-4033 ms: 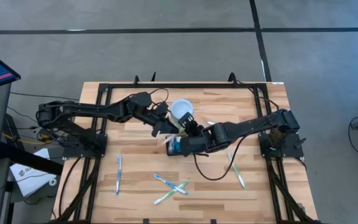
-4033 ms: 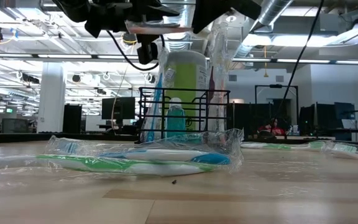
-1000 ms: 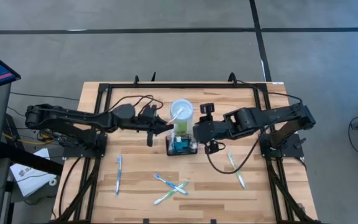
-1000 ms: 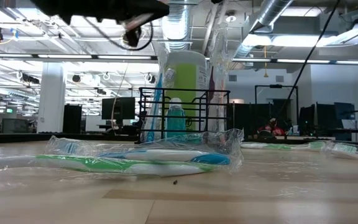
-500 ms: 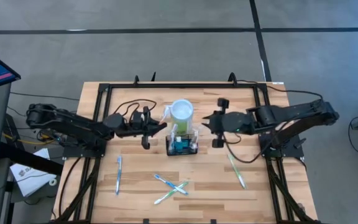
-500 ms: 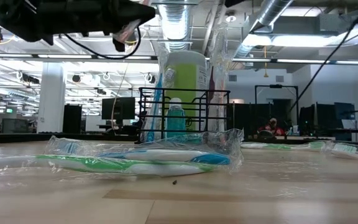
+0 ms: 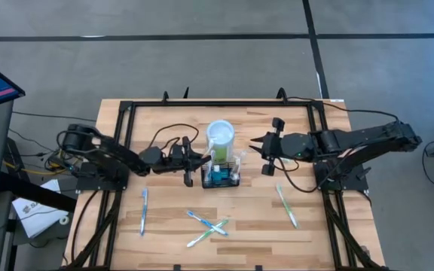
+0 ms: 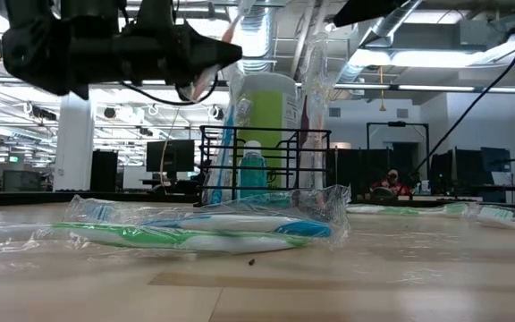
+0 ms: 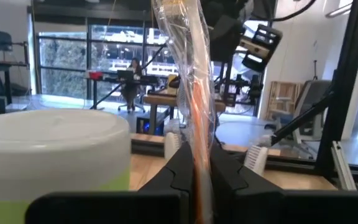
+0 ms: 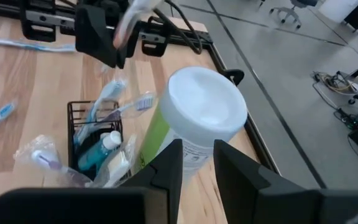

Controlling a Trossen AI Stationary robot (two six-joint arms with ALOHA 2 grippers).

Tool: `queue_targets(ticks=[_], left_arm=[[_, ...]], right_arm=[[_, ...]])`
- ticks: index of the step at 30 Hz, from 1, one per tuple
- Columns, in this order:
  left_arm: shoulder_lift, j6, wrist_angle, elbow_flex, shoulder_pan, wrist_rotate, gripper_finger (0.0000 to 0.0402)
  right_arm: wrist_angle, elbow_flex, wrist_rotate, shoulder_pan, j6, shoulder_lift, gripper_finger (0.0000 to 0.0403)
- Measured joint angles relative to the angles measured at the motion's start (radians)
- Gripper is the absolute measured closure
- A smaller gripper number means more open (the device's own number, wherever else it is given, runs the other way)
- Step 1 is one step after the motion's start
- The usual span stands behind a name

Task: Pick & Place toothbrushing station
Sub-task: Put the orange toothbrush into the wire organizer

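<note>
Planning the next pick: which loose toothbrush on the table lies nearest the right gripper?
The wrapped toothbrush lying alone just below the right gripper; the others lie farther left.

My left gripper [image 9: 194,163] hiding the lower end of the wrapped toothbrush [image 9: 188,74] I am pinching, cup [image 9: 55,155] running off the frame edge, caddy [image 10: 95,134] contents blurring together
</note>
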Motion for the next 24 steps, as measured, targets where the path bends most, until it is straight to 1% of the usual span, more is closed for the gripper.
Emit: queue_targets(ticks=[3, 5, 7, 15, 24], left_arm=[[0.059, 0.009, 0.086, 0.0, -0.014, -0.019, 0.0392], [0.091, 0.037, 0.124, 0.0, -0.03, -0.048, 0.0392], [0.116, 0.067, 0.166, 0.0, -0.044, -0.053, 0.0392], [0.132, 0.13, 0.166, -0.001, -0.078, -0.147, 0.0392], [0.132, 0.101, 0.166, -0.024, -0.108, -0.155, 0.0392]], right_arm=[[0.003, 0.001, 0.0, 0.0, -0.005, 0.007, 0.0321], [0.001, 0.0, 0.0, 0.0, -0.006, 0.008, 0.0321], [0.002, 0.001, 0.0, 0.0, -0.008, 0.007, 0.0321], [-0.002, 0.001, 0.0, 0.0, -0.008, 0.007, 0.0321], [-0.013, 0.001, 0.0, 0.003, -0.008, 0.007, 0.0321]])
